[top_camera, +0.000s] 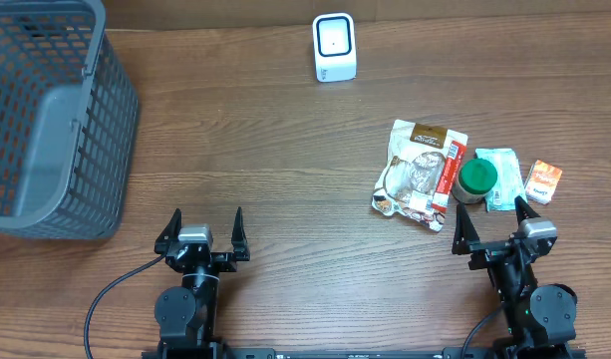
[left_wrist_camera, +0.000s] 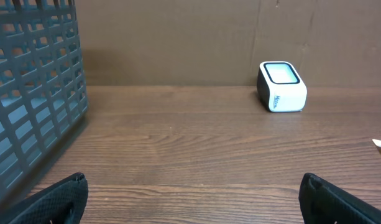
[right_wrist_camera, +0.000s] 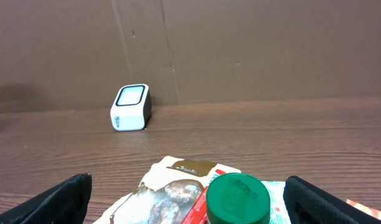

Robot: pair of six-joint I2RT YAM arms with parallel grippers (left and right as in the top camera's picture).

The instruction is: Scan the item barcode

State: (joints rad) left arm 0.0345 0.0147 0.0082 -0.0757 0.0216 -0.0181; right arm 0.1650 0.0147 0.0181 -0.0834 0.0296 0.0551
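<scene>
With our left tool (top_camera: 206,213) and right tool (top_camera: 489,205) both spread wide and empty, we risk toppling the green-lidded round jar (top_camera: 476,178) when grabbing the brown-and-white foil pouch (top_camera: 420,173) beside it.

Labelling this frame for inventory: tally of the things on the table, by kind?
Packets: 2, snack pouch, pale teal packet
Green-lidded tub: 1
Orange box: 1
Scanner: 1
Basket: 1
Total: 6

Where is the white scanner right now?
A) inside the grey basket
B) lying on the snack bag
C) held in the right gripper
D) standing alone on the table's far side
D: the white scanner stands by itself on the table, apart from basket, snack bag and right gripper.
</scene>
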